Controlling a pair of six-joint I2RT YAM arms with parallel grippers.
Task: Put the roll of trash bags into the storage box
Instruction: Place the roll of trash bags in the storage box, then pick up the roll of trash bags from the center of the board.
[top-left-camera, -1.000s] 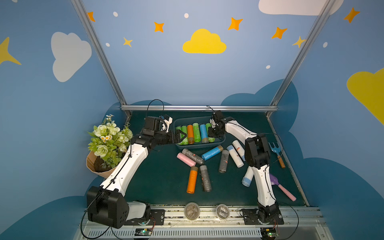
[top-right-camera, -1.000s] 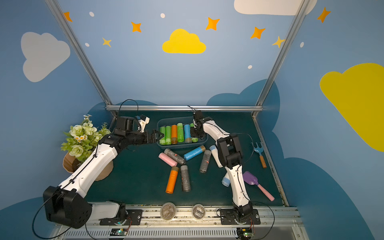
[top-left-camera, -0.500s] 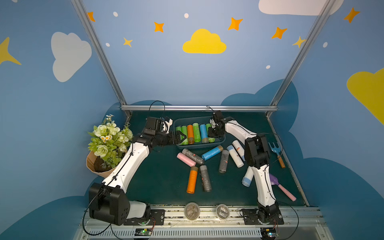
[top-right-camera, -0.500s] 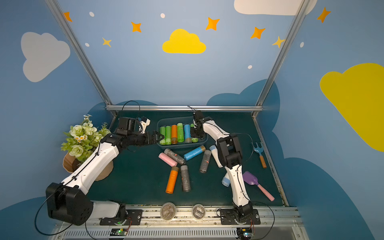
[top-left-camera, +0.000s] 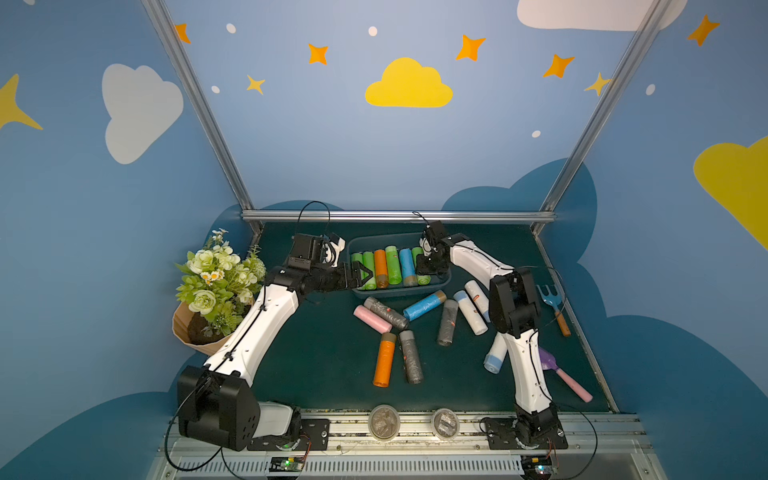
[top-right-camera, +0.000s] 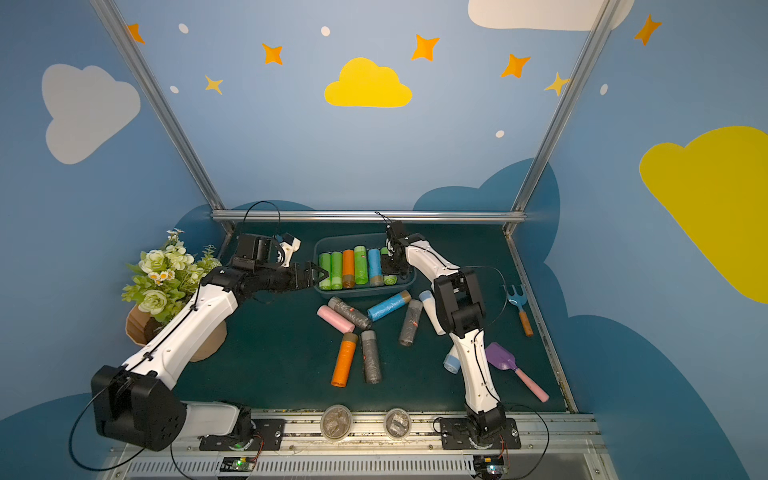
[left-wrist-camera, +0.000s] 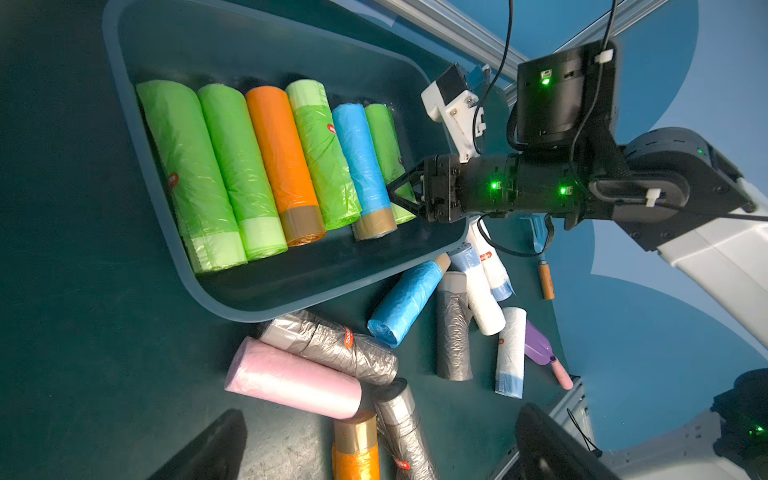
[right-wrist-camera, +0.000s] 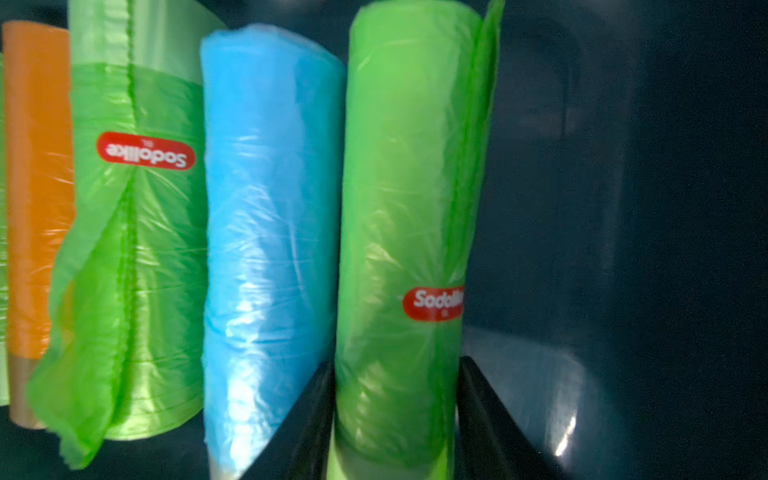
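The right claw (right-wrist-camera: 395, 362) is down inside the storage box (top-left-camera: 399, 291). Its two black fingers (right-wrist-camera: 307, 419) flank one end of a green roll (right-wrist-camera: 407, 187); whether they pinch it or only stand against it, I cannot tell. That roll lies flat on the box floor as the last of a row of six and touches a blue roll (right-wrist-camera: 270, 208). The other four, orange and green, run toward the box's left end. The left claw (top-left-camera: 360, 275) is spread wide and holds nothing, over the box's left end. On the desk (top-left-camera: 324, 365) just in front of the box lie loose rolls, among them a pink roll (top-left-camera: 371, 318) and a long orange roll (top-left-camera: 384, 359). A pot of flowers (top-left-camera: 216, 278) stands well off the box's left end.
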